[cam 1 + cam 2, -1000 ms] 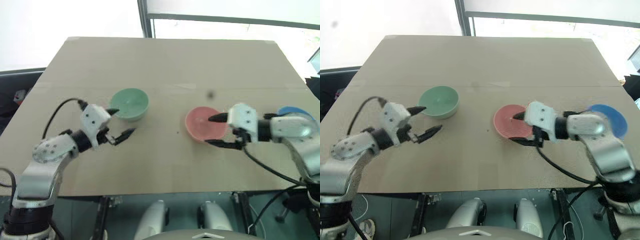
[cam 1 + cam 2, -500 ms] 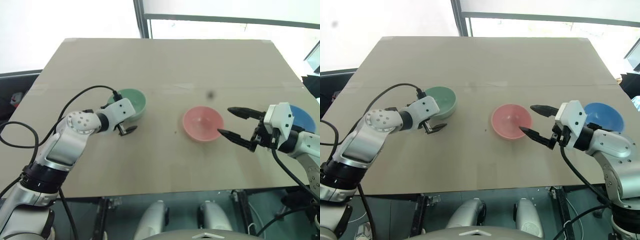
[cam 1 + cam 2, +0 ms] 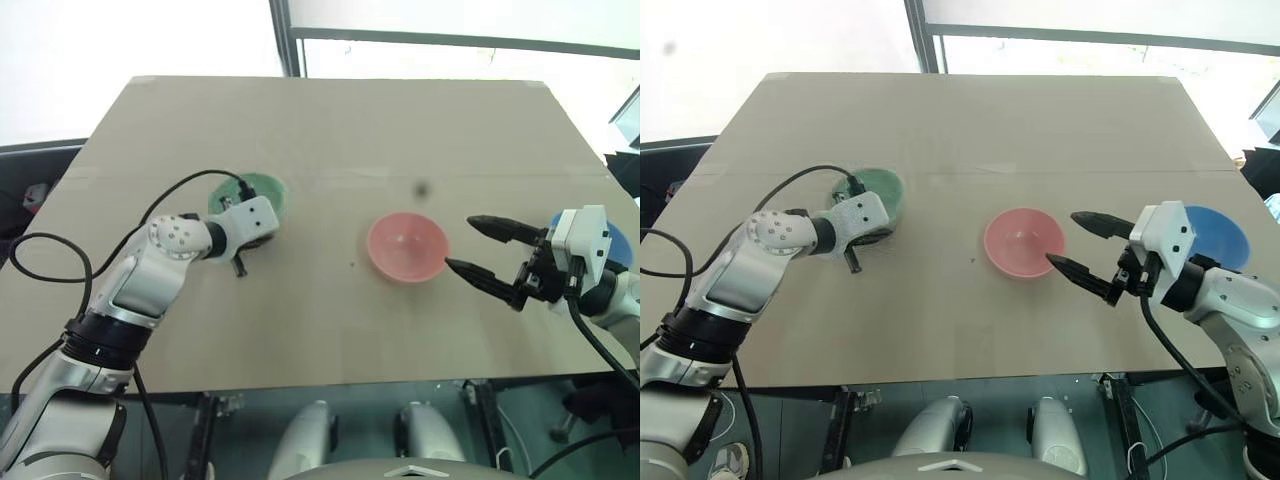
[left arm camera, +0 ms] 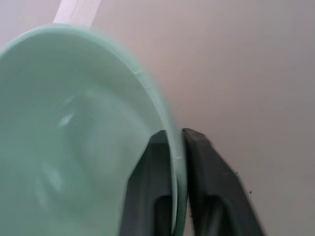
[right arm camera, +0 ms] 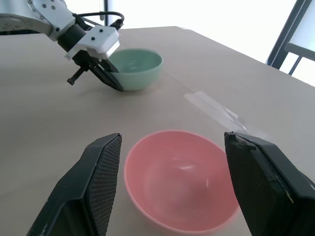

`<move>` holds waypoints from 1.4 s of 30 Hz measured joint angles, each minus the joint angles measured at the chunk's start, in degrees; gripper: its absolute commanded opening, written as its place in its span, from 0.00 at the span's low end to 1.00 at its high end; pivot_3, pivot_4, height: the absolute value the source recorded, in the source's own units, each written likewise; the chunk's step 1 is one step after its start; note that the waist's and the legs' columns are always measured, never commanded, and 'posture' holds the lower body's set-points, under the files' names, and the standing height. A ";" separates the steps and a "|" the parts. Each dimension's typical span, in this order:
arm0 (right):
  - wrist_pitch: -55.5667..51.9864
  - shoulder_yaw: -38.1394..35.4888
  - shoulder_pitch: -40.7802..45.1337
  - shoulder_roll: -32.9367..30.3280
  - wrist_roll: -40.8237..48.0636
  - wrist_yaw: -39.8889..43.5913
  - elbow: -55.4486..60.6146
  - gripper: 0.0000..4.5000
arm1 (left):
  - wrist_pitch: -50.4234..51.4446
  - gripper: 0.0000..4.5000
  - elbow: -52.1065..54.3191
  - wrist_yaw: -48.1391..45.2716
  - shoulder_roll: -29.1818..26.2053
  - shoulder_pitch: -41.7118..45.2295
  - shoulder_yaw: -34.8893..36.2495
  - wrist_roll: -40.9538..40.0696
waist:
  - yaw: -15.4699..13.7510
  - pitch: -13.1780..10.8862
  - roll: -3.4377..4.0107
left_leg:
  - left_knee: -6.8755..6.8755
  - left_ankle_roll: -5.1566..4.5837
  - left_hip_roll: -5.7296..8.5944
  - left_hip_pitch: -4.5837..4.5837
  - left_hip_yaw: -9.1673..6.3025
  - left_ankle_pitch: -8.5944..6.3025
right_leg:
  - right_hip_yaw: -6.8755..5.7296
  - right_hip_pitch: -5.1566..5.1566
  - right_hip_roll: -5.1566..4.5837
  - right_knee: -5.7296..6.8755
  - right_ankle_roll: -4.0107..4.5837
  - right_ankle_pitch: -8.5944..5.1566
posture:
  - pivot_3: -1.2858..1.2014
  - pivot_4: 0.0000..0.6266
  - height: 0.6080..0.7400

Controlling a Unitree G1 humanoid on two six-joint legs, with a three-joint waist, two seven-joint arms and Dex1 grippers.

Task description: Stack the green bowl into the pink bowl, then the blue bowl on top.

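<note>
Bare table [image 3: 330, 130] between green bowl [image 3: 262, 190] and pink bowl [image 3: 405, 246], right gripper [image 3: 480, 247] beside pink bowl

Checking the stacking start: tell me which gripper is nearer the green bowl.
Left. The left gripper is shut on the green bowl at its rim; the right gripper hangs open beside the pink bowl, well away from the green one.

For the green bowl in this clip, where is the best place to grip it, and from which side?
Probably by the rim, one finger inside and one outside the thin wall. The green bowl sits upright and open-topped, with a smooth round body too wide to span. The near-left edge suits the left gripper, which is already shut on the rim there, away from the pink bowl.
</note>
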State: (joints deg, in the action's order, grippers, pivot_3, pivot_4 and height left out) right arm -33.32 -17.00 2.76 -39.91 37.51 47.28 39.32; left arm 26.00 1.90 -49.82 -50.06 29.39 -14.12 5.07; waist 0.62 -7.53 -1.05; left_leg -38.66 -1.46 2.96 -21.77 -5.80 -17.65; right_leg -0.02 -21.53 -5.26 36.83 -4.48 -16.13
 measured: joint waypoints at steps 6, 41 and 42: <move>-0.14 -0.02 0.07 -1.39 3.29 -0.33 0.04 0.98 | -0.21 0.00 -0.23 -1.23 0.26 0.45 0.01 0.53 | 0.02 0.01 -0.02 | -0.01 0.00 0.00 0.00 -0.01 0.00 | 0.00 0.00 0.00 0.01 0.00 0.00 | 0.52 0.24 1.00; -1.84 -8.34 -15.84 -3.50 -6.49 -14.75 4.60 1.00 | -12.88 0.70 -6.26 -23.76 18.75 18.70 -0.68 -19.37 | 0.44 0.02 -0.07 | -0.51 -0.03 -0.03 0.06 -0.03 -0.01 | -0.02 0.37 0.19 0.02 -0.03 0.01 | 0.52 0.24 1.00; -2.60 -8.10 -15.65 -4.38 -7.80 -15.35 3.64 1.00 | -9.74 0.70 -5.27 -23.69 17.93 17.56 1.49 -21.90 | 0.43 0.04 -0.05 | -0.51 -0.03 -0.07 0.07 -0.04 -0.01 | 0.00 0.37 0.19 0.03 -0.03 0.01 | 0.52 0.24 1.00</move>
State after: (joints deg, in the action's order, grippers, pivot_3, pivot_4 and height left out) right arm -35.92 -25.10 -12.88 -44.29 29.71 31.93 42.96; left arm 16.26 -3.37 -73.51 -32.13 46.95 -12.63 -16.83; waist 1.04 -7.50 -1.09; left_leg -39.17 -1.49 2.89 -21.71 -5.84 -17.66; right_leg -0.02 -21.16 -5.08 36.86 -4.51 -16.13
